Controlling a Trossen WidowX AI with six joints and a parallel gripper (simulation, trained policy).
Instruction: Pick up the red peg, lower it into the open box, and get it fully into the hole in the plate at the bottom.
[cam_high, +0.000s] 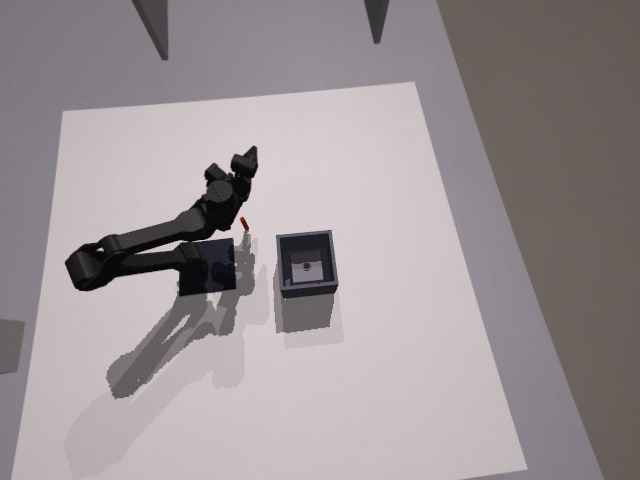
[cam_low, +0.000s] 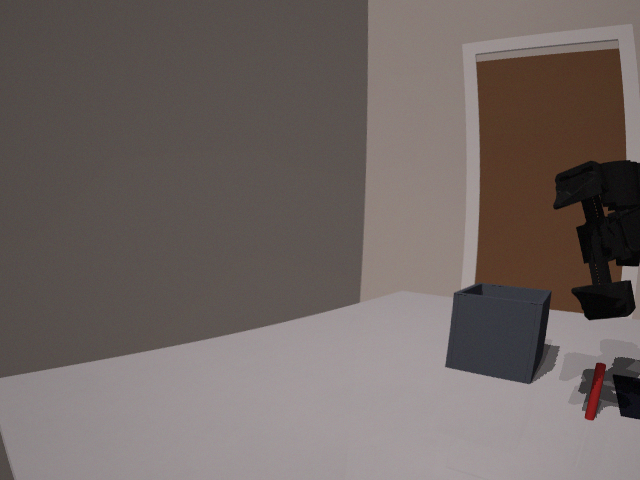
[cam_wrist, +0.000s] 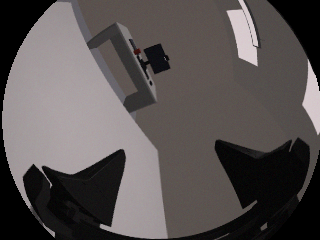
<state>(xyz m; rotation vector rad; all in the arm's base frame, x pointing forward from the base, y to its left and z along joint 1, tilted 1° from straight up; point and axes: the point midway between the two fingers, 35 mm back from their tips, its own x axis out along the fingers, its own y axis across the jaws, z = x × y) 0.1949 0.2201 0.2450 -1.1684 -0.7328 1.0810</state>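
Observation:
The red peg stands upright on the white table top, left of the box in the top view. The open dark grey box has a pale plate at its bottom with a round hole near the middle; the hole looks empty. My gripper is wide open and empty. It hangs well above the table, beyond the peg in the top view, with its fingers spread one above the other in the exterior view. The peg and box are not in the wrist view.
A dark square pad lies beside the peg, partly under the arm in the top view. The box walls rise higher than the peg. The wrist view looks past the table edge, with a grey frame-like structure far off.

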